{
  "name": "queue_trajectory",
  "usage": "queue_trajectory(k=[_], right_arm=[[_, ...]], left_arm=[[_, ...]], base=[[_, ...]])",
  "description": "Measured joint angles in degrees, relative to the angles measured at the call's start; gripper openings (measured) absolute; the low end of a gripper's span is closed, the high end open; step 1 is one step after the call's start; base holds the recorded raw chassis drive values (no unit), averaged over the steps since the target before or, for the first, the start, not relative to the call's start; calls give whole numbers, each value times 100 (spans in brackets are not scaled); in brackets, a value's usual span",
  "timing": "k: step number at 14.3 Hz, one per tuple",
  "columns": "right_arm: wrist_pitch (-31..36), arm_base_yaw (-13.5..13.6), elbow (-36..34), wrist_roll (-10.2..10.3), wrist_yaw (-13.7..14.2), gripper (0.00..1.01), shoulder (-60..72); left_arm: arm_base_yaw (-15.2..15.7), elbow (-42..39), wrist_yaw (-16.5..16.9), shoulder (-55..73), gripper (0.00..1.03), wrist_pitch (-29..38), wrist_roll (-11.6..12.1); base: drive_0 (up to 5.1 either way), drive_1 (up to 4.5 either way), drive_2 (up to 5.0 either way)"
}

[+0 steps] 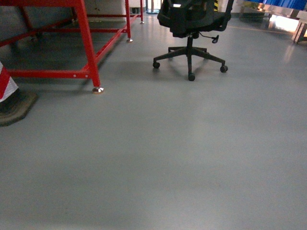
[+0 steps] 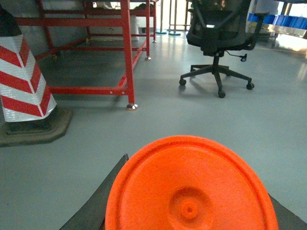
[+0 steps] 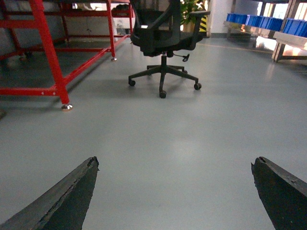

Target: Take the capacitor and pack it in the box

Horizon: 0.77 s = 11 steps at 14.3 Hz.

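In the left wrist view a round orange-red thing, the capacitor (image 2: 192, 191), fills the lower middle, its end with a round centre mark turned toward the camera. My left gripper (image 2: 196, 178) is shut on it, with a dark finger (image 2: 98, 199) showing on the left and only a sliver of the other at the right edge. My right gripper (image 3: 176, 163) is open above bare grey floor, nothing between its fingers (image 3: 72, 196). The box is out of view. Neither gripper shows in the head view.
A red steel frame (image 1: 88, 43) stands at the left, a black office chair (image 1: 191, 28) ahead. A red-and-white striped bollard on a dark base (image 2: 24, 81) is close on the left. Blue bins (image 3: 261, 21) line shelves at the far right. Grey floor (image 1: 168, 158) lies in front.
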Motion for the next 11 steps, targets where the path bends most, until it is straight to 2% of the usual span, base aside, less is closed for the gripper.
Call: queue_trajectory(k=[7, 11], right_arm=[[-4, 0, 0, 0, 4, 98, 0], [-9, 0, 0, 0, 2, 98, 0]], left_arm=[[4, 0, -4, 0, 43, 20, 2], [4, 0, -4, 0, 43, 9, 0]], base=[[-485, 337, 155], [-500, 242, 242]])
